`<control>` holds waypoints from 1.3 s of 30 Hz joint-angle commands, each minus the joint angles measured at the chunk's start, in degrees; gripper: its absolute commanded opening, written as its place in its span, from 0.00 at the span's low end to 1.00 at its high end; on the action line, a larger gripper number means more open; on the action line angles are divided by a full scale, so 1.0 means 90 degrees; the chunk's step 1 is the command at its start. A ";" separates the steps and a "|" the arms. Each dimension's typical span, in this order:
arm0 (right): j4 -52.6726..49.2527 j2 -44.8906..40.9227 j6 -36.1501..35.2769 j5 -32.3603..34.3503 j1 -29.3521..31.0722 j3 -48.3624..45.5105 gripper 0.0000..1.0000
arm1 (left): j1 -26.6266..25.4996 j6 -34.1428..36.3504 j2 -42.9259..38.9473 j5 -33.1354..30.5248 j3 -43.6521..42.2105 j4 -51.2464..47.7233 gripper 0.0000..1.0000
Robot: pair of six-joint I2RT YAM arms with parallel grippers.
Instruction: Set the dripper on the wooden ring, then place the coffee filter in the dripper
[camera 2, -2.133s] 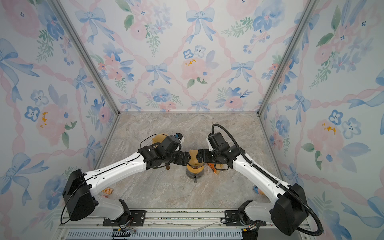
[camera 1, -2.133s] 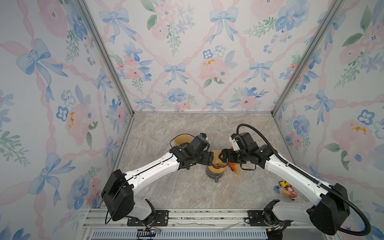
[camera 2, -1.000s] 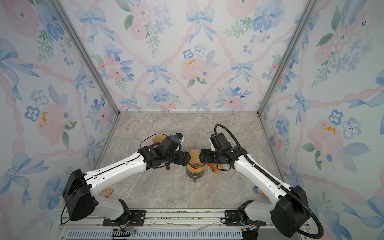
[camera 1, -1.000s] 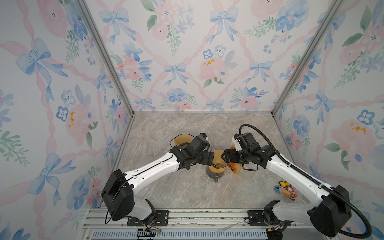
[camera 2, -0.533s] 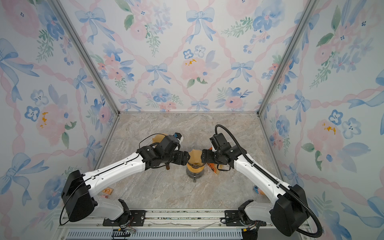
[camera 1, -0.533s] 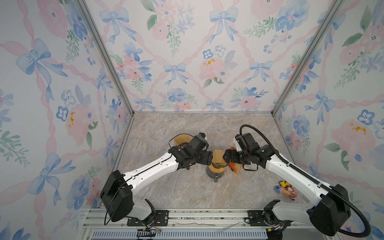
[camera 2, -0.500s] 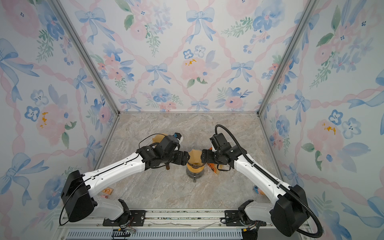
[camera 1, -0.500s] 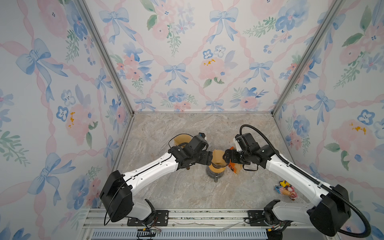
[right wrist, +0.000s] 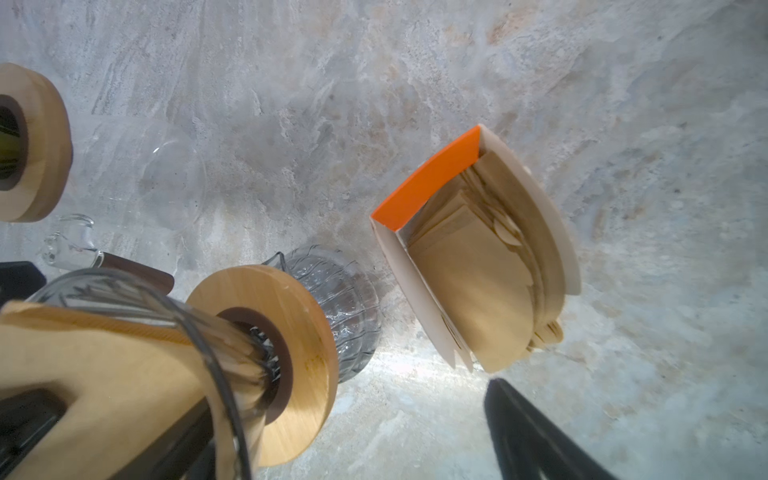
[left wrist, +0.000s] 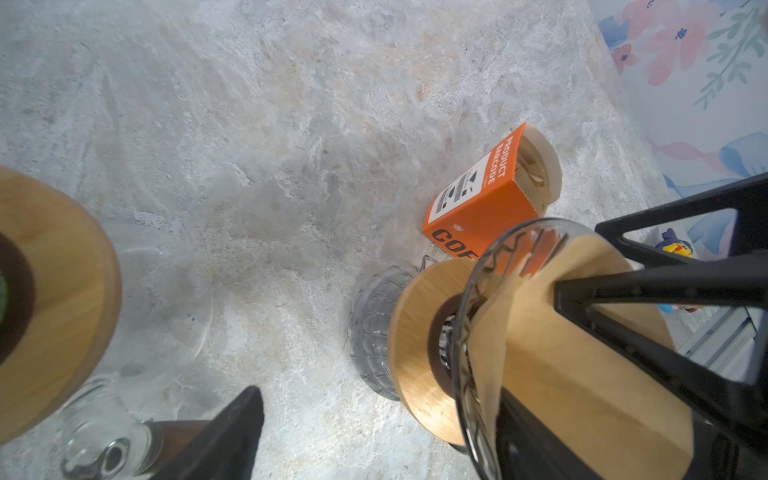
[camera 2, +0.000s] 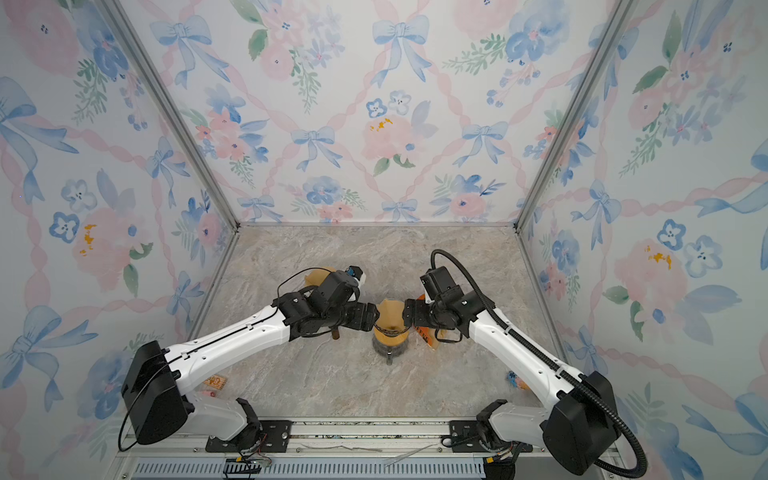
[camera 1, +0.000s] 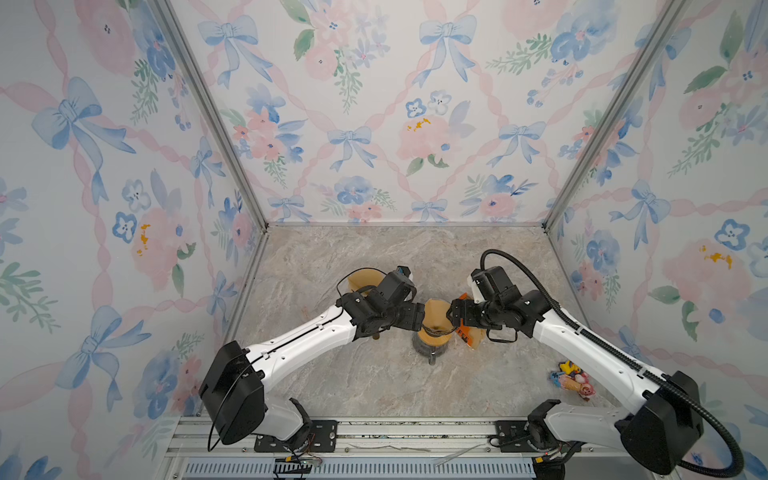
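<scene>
The dripper (camera 1: 432,334) (camera 2: 390,336), a glass cone in a wooden collar, stands on a ribbed glass jug at the middle of the table. The brown paper coffee filter (camera 1: 435,312) (camera 2: 390,312) sits in the cone, its top edge above the rim. My left gripper (camera 1: 420,321) is open at the cone's left side. In the left wrist view one finger (left wrist: 232,432) is outside and the other lies against the filter (left wrist: 540,353). My right gripper (camera 1: 451,315) is open at the right side. One finger (right wrist: 528,432) is outside and the other is behind the filter (right wrist: 104,365).
An open orange box of filters (camera 1: 467,336) (right wrist: 478,270) (left wrist: 478,203) stands just right of the dripper. A second glass piece with a wooden collar (camera 1: 365,280) (left wrist: 54,299) lies behind my left arm. Small toys (camera 1: 571,380) lie at the front right.
The right arm has drawn slightly back and to the right. The left arm has barely moved. Both grippers stayed open and the filter stayed in the cone.
</scene>
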 commanded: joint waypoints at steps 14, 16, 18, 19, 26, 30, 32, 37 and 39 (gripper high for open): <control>0.0219 -0.0347 -0.0091 -0.0670 -0.0073 -0.0097 0.94 | 0.0039 -0.0101 0.0102 0.0133 -0.0008 -0.0083 0.87; 0.0256 -0.0372 -0.0099 -0.0747 -0.0072 -0.0105 0.94 | 0.0040 -0.0101 0.0120 0.0154 0.0012 -0.0083 0.87; 0.0281 -0.0395 -0.0100 -0.0827 -0.0063 -0.0114 0.95 | 0.0039 -0.0097 0.0140 0.0172 0.0036 -0.0083 0.87; 0.0298 -0.0400 -0.0111 -0.0863 -0.0063 -0.0124 0.95 | 0.0039 -0.0094 0.0160 0.0188 0.0041 -0.0082 0.87; 0.0239 -0.0288 -0.0125 -0.0881 -0.0040 -0.0180 0.95 | 0.0039 -0.0099 0.0262 0.0229 0.0095 -0.0084 0.87; 0.0026 -0.0112 -0.0107 -0.0627 -0.0033 -0.0202 0.95 | 0.0036 -0.0099 0.0252 0.0212 0.0109 -0.0083 0.87; -0.0031 -0.0026 -0.0101 -0.0499 -0.0034 -0.0226 0.95 | 0.0041 -0.0098 0.0252 0.0210 0.0112 -0.0088 0.87; -0.0133 0.0084 -0.0045 -0.0188 -0.0019 -0.0175 0.95 | 0.0038 -0.0095 0.0280 0.0229 0.0131 -0.0084 0.87; -0.0173 0.0098 -0.0032 -0.0071 0.0005 -0.0093 0.95 | 0.0042 -0.0095 0.0294 0.0238 0.0140 -0.0080 0.87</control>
